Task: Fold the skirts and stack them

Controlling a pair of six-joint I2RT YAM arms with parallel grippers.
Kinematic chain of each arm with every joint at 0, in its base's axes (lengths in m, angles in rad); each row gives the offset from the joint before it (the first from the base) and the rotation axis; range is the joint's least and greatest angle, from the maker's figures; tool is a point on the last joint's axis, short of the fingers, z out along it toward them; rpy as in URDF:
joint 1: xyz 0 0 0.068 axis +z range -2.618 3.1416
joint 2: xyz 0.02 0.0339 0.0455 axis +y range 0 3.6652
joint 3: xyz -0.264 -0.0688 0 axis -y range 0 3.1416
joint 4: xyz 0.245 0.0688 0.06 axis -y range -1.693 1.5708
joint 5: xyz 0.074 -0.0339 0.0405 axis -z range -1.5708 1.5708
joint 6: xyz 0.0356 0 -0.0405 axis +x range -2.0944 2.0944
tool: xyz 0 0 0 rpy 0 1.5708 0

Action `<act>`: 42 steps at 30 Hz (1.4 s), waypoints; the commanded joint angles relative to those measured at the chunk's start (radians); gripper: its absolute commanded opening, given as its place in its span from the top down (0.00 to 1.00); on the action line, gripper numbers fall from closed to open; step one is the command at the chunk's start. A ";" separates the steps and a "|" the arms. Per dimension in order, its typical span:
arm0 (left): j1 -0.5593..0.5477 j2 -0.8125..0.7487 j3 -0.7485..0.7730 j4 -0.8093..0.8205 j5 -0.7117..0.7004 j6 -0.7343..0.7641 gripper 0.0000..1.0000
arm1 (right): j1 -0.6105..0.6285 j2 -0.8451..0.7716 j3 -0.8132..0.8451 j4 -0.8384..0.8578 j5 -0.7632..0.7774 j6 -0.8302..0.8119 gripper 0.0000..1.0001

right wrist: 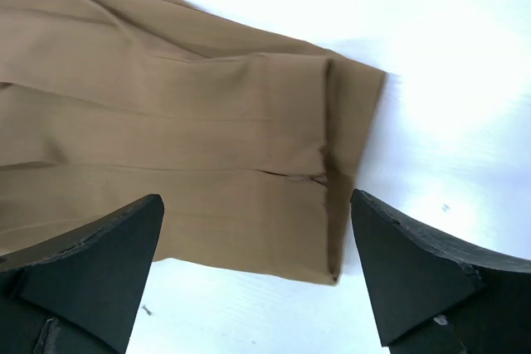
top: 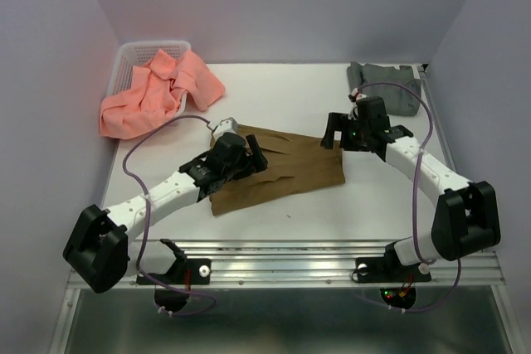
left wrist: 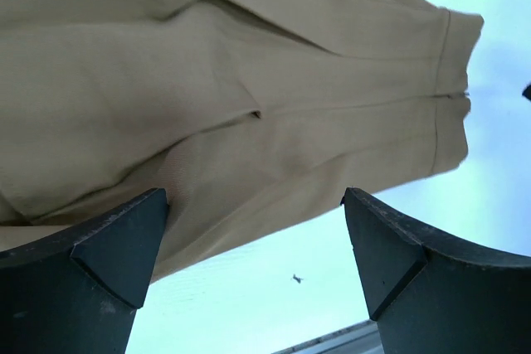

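One tan skirt (top: 286, 172) on the counter (top: 274, 97).
My left tool (top: 255, 157) and right tool (top: 333, 132) hang over it, spread wide.

A lab booth: plain lilac walls (top: 290, 6) box in a white, rail-edged table (top: 282, 97).

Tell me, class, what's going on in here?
A robot is working on the tan-brown pleated skirt, spread out mid-table. The left claw hovers open over its left part, the right claw open over its right end; neither grips it. The salmon-pink skirt lies crumpled, half over the white basket at far left, and the grey skirt sits at the far right corner.
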 commanded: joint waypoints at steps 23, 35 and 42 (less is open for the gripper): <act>0.129 0.131 0.039 0.039 -0.026 0.156 0.01 | -0.001 -0.182 -0.119 0.099 -0.319 -0.015 0.00; 0.250 0.337 0.050 0.144 0.053 0.210 0.01 | 0.062 0.056 -0.205 0.143 -0.345 0.004 0.00; 0.399 0.348 0.083 0.010 -0.122 0.257 0.01 | 0.062 0.134 -0.219 0.068 -0.156 0.027 0.00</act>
